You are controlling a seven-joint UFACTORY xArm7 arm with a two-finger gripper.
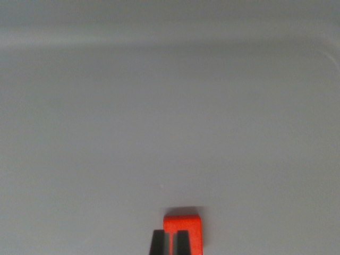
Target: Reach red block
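We see the red block [183,228] on the grey tabletop [170,133] at the bottom edge, small, probably light and stiff, with our pincer [170,243] nearly together before it; we would take its flat sides.

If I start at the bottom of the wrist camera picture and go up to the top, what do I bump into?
Dark gripper fingertips at the bottom edge → red block just above and behind them → bare grey surface the rest of the way up.
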